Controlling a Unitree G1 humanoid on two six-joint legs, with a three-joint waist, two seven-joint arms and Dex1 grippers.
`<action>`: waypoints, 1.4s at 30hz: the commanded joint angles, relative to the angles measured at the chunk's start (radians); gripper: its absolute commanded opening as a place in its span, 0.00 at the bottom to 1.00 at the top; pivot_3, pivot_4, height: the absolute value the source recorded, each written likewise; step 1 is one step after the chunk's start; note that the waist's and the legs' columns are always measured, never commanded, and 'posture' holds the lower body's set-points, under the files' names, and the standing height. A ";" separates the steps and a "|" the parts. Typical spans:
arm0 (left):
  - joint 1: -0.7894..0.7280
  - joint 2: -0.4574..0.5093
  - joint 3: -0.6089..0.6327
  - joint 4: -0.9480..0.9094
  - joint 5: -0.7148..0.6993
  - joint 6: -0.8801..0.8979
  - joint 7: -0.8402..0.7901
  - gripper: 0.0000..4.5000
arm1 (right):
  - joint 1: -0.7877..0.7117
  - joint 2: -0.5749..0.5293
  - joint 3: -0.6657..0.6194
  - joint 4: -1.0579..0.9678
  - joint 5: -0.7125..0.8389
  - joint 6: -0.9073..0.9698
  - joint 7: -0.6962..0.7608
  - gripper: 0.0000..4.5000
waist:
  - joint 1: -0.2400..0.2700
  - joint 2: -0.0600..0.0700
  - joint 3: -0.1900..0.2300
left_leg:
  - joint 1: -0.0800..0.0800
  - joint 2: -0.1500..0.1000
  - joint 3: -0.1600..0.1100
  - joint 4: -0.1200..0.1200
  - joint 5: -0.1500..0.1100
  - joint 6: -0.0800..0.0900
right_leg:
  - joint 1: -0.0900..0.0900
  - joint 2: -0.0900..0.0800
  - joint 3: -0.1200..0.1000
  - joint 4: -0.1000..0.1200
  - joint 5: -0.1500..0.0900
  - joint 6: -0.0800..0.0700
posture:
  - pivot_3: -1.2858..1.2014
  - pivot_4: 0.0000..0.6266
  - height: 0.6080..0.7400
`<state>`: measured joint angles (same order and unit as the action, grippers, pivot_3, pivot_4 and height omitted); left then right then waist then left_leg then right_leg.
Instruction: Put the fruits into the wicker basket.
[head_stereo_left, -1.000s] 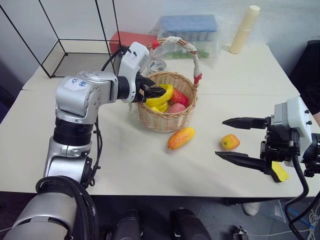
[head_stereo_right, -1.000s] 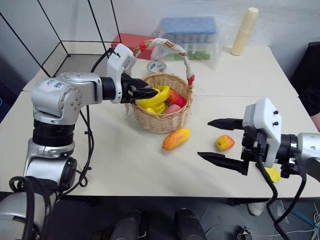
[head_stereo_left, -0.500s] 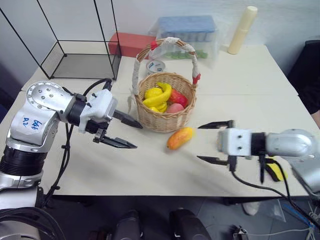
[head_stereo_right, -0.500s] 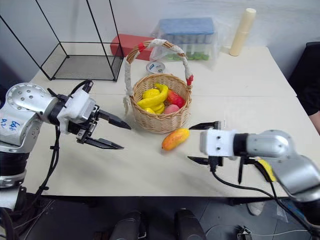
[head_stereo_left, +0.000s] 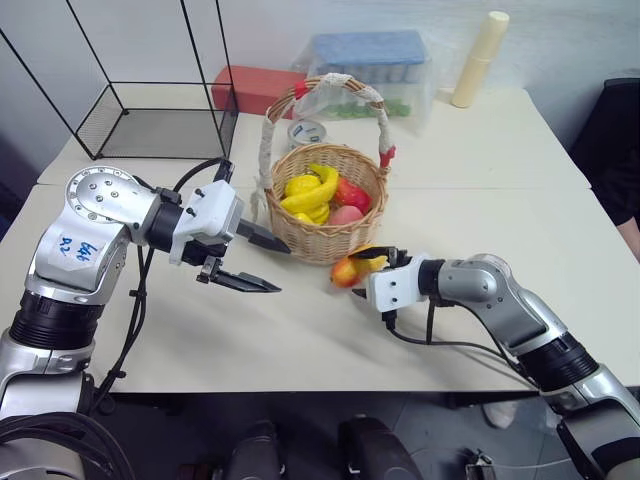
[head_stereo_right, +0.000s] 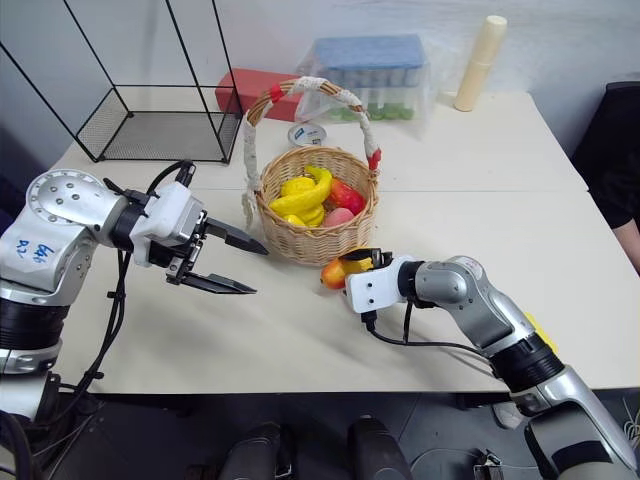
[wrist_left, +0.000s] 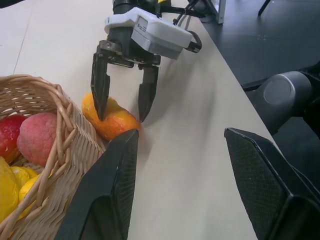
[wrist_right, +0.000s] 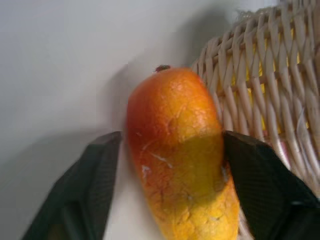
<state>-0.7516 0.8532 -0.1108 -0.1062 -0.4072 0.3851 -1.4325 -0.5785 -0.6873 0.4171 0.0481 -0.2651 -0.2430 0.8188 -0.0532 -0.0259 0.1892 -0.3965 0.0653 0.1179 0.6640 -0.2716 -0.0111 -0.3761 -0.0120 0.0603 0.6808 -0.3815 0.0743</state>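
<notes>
The wicker basket (head_stereo_left: 330, 245) stands mid-table with a banana (head_stereo_left: 318, 190) and red and pink fruits inside. An orange-red mango (head_stereo_left: 345, 272) lies on the table just in front of it, close to the weave. My right gripper (head_stereo_left: 362, 268) reaches in from the right. Its two black fingers (wrist_right: 95, 175) press against both sides of the mango (wrist_right: 175, 150). The left wrist view shows the same grip (wrist_left: 122, 117) from the far side. My left gripper (head_stereo_left: 283, 269) hovers open and empty to the left of the basket, pointing right.
At the back left stands a black wire cage (head_stereo_left: 150, 100). Behind the basket are a red box (head_stereo_left: 250, 85), a blue-lidded plastic container (head_stereo_left: 375, 60) and a cream cylinder (head_stereo_left: 475, 60). A flat yellow block (head_stereo_right: 535, 330) peeks out beside my right arm near the front edge.
My right gripper swung left across the table to the mango and closed its fingers onto it. The left gripper came out of the basket, leaving the banana there, then held still.
</notes>
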 joint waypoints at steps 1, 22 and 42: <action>0.003 0.005 0.027 -0.025 -0.008 0.003 0.019 0.64 | 0.030 -0.006 0.006 0.030 -0.021 -0.007 0.030 0.46 | 0.000 0.000 0.000 | 0.000 0.000 0.000 0.000 0.000 0.000 | 0.000 0.000 0.000 0.000 0.000 0.000 | 0.52 0.24 1.00; 0.045 -0.003 0.157 0.027 -0.094 0.158 0.167 0.64 | -0.346 0.138 -0.178 -0.122 0.410 0.556 0.050 0.34 | -0.013 0.000 0.000 | 0.004 0.001 0.000 -0.002 0.000 -0.003 | -0.001 0.001 0.000 0.006 -0.002 -0.004 | 0.52 0.24 1.00; -0.020 -0.076 0.117 0.037 -0.112 0.165 0.180 0.64 | -0.003 -0.234 -0.628 -0.538 0.657 1.021 0.224 0.99 | 0.020 0.000 0.000 | -0.011 0.001 -0.001 0.001 -0.001 -0.003 | -0.015 -0.001 -0.002 0.009 -0.002 -0.004 | 0.52 0.24 1.00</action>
<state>-0.7479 0.7832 0.0039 -0.0604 -0.5083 0.5668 -1.2405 -0.6485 -0.8568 -0.1128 -0.4142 0.3522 0.7420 0.9869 -0.0337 -0.0263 0.1894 -0.4078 0.0652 0.1175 0.6640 -0.2724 -0.0138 -0.3906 -0.0133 0.0592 0.6884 -0.3838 0.0699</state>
